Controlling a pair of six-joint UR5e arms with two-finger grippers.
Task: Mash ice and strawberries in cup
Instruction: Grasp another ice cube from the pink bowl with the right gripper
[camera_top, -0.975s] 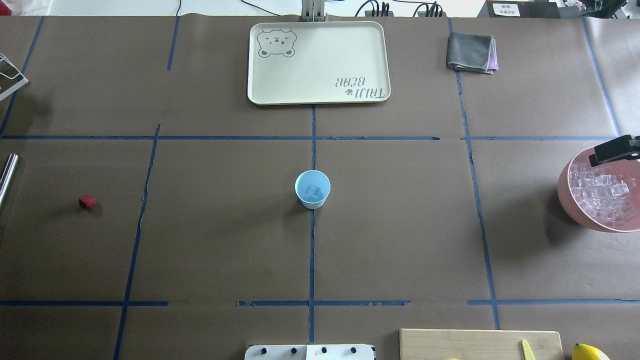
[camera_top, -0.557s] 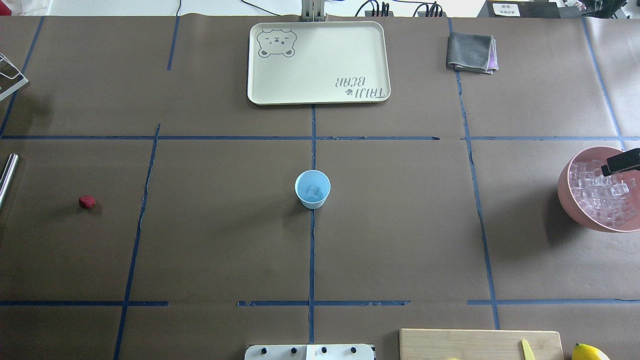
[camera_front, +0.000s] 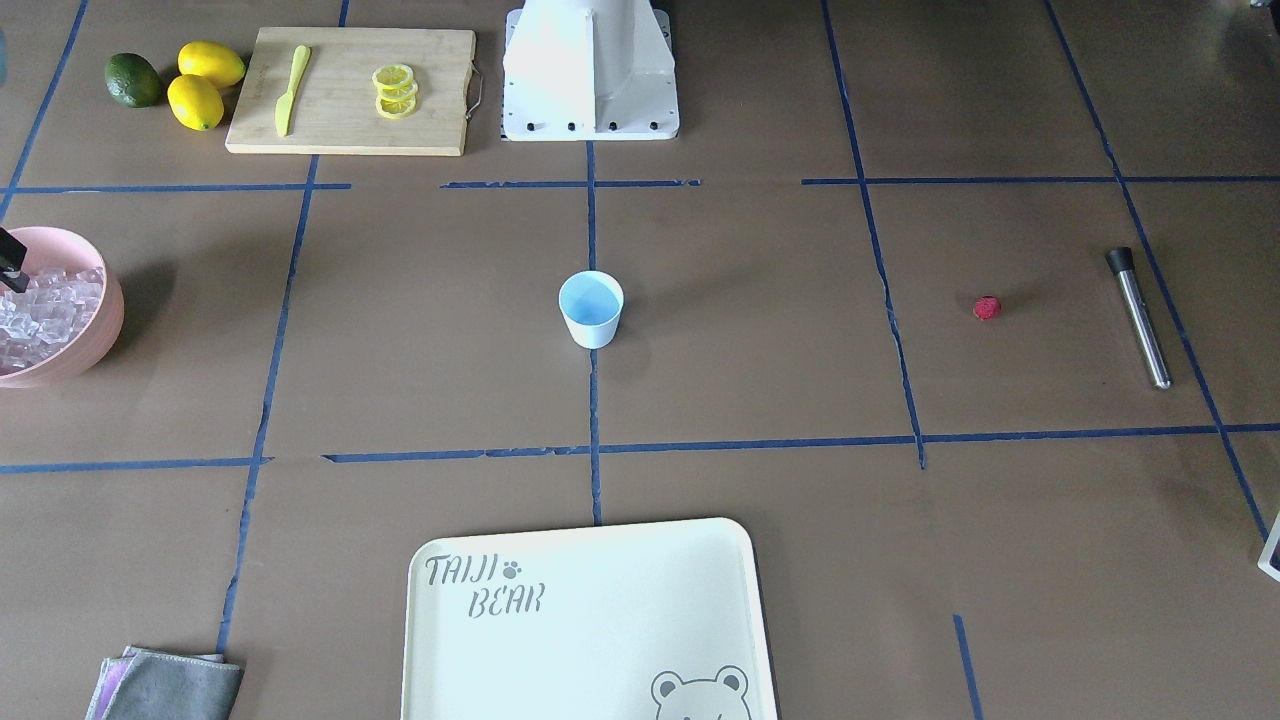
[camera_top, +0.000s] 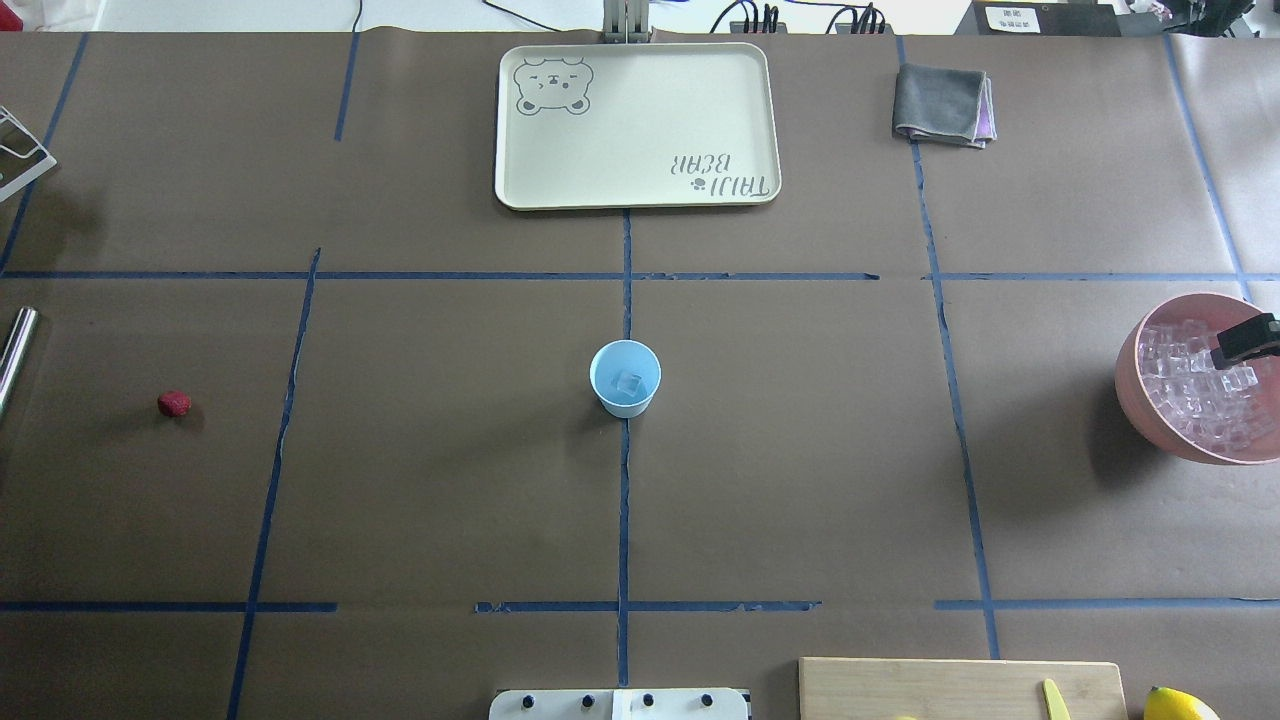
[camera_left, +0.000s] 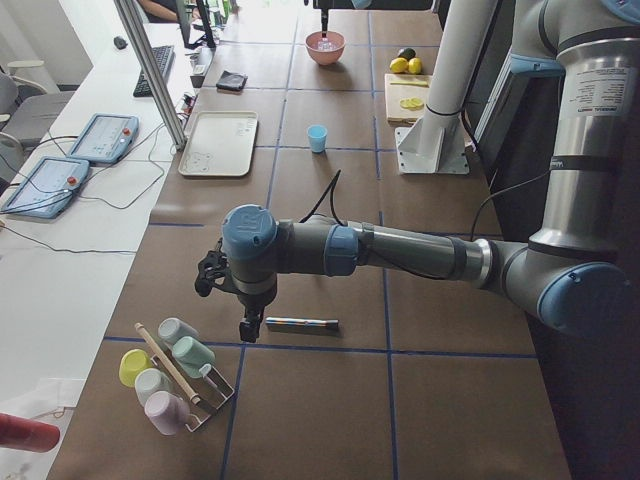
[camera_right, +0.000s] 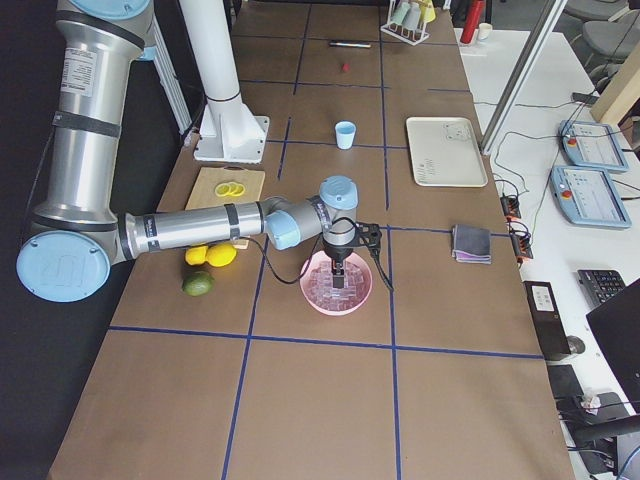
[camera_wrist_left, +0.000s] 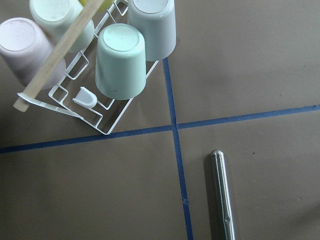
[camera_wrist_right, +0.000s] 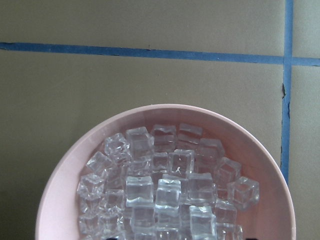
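The light-blue cup (camera_top: 625, 378) stands upright at the table's middle with one ice cube (camera_top: 629, 382) in it. The red strawberry (camera_top: 174, 403) lies alone far to the left, also visible in the front view as the strawberry (camera_front: 987, 307). More ice (camera_wrist_right: 165, 195) fills the pink bowl (camera_top: 1130, 400) at the right edge. My right gripper (camera_top: 1245, 340) hangs over that bowl. Only a black tip of it shows, but it is open. My left gripper (camera_left: 247, 325) shows only in the left side view, above a metal rod, and I cannot tell its state.
A metal rod (camera_front: 1138, 318) lies beyond the strawberry, near a wire rack of upturned cups (camera_wrist_left: 122, 60). A cream tray (camera_top: 520, 195) sits at the far side, with a grey cloth (camera_top: 940, 103) to its right. A cutting board (camera_front: 350, 90) with lemon slices, two lemons and a green fruit are near the robot base.
The black tip of my right gripper has moved towards the right edge and lower over the ice in the pink bowl. The cup, the strawberry and the rod have not moved.
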